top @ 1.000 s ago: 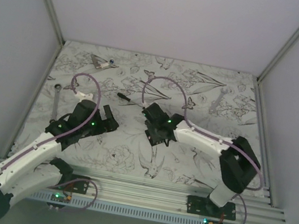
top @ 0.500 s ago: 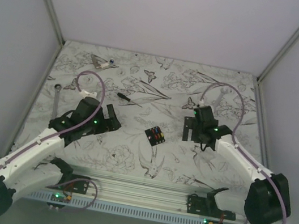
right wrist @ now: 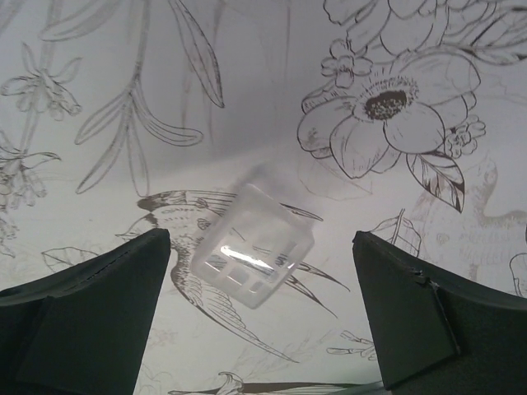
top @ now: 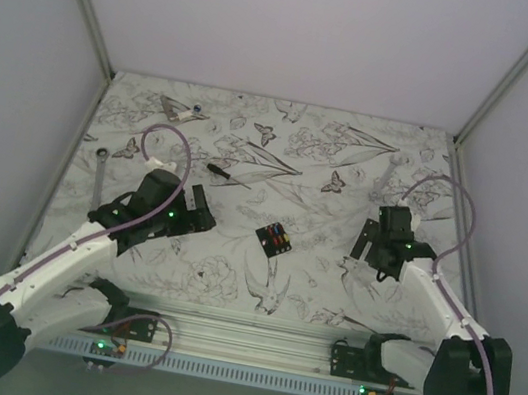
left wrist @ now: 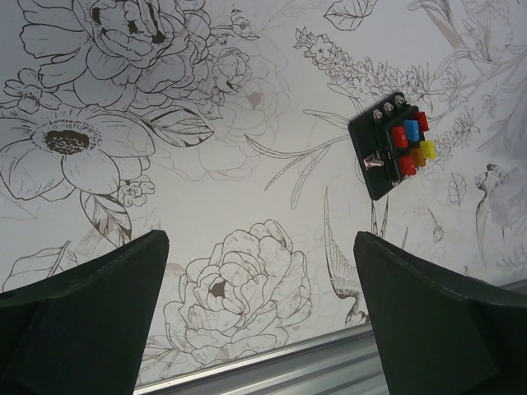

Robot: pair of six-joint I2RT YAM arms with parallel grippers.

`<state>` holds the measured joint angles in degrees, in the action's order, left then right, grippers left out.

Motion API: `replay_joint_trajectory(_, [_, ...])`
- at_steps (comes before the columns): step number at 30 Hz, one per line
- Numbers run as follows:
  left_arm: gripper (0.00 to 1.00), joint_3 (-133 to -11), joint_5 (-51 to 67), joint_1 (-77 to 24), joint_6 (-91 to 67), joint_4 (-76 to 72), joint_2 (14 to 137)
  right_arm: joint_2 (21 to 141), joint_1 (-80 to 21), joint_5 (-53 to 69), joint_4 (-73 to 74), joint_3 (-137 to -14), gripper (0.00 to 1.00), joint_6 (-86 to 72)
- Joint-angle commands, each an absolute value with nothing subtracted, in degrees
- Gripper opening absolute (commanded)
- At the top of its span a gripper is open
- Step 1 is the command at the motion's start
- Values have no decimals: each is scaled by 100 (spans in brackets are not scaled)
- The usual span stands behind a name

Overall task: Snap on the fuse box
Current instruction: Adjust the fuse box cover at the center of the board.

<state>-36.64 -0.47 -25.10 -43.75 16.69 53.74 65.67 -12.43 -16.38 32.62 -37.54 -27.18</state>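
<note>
On the flower-printed table (top: 353,152), the job of snapping on the fuse box is at its fetching step, by the look of it: both arms hang over the cloth with nothing in hand. The left gripper (top: 199,211) stands with its fingers spread wide and nothing between them, and the right gripper's fingers are spread wide too. The fuse box (top: 273,238) lies flat near the middle of the table, between the two grippers and apart from both. In the left wrist view it sits ahead and off to the right, outside the gap between the fingers. A clear cover (right wrist: 255,251) shows between the right fingers — likely the part to be pressed home. The next move calls for the right jaws to drop and close on that cover, then carry it squarely over the box's coloured fuses (left wrist: 409,146).
</note>
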Motion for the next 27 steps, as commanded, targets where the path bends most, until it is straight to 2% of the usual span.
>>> replay_joint_trajectory(1, [100, -3728, 67, -2470, -4219, 1689, 5388, 6658, -1082, -1281, 3234, -3717, 100, -2927])
replay_joint_trajectory(6, [100, -3680, 87, -2470, -4210, 1670, 5329, 7063, -1101, -621, 2954, -3592, 100, -2909])
replay_joint_trajectory(10, [100, -3677, 68, -2470, -4202, 1676, 5292, 7240, -1335, -556, 2964, -3618, 100, -2875])
replay_joint_trajectory(19, [100, -3683, 90, -2470, -4211, 1674, 5301, 8007, -2215, -684, 2769, -4187, 84, -2621])
replay_joint_trajectory(22, [100, -3673, 103, -2470, -4210, 1678, 5262, 8527, -2650, -814, 2760, -4598, 85, -2382])
replay_joint_trajectory(27, [100, -3635, 98, -2470, -4203, 1687, 5187, 8940, -3066, -1079, 2710, -5165, 95, -2296])
